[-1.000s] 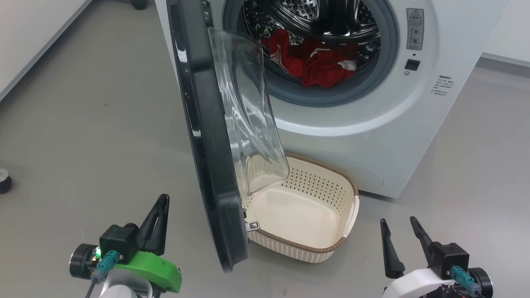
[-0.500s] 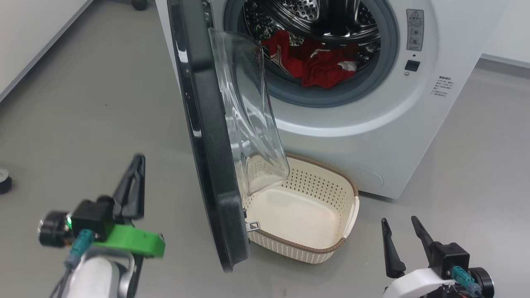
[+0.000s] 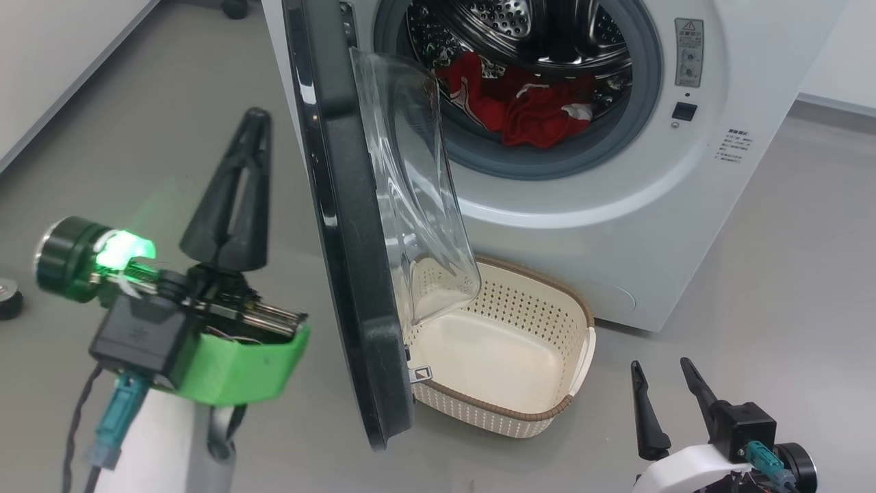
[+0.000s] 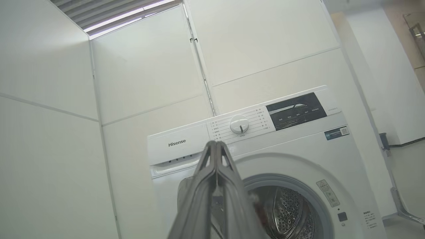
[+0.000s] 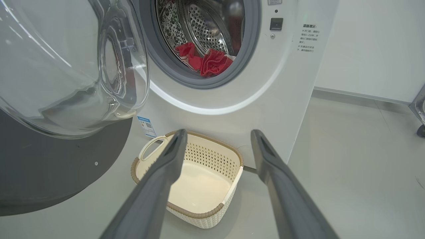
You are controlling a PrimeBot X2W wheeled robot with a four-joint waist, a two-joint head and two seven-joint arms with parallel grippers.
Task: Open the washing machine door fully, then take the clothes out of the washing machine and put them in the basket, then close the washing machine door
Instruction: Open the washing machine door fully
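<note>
The white washing machine point(image 3: 616, 205) stands ahead with its black door point(image 3: 342, 239) swung partway out, edge-on to me, the glass bowl point(image 3: 417, 192) facing the drum. Red clothes point(image 3: 527, 106) lie at the bottom of the steel drum. The cream basket point(image 3: 520, 301) sits empty on the floor before the machine, partly under the door. My left gripper point(image 3: 256, 116) is shut on nothing, raised to the left of the door's outer face, apart from it. My right gripper point(image 3: 660, 364) hangs open low at the right; its wrist view shows the basket point(image 5: 212, 156), clothes point(image 5: 209, 61) and door point(image 5: 49, 166).
Grey floor spreads left and right of the machine. A small dark round object point(image 3: 7, 296) lies at the far left edge. A white wall point(image 3: 55, 55) runs along the left. In the left wrist view, the shut fingertips point(image 4: 215, 143) point at the machine's control panel point(image 4: 239, 124).
My left arm has risen, carrying its shut gripper upward beside the door's outer face and closer to the camera. The door, basket, clothes and right gripper have stayed put.
</note>
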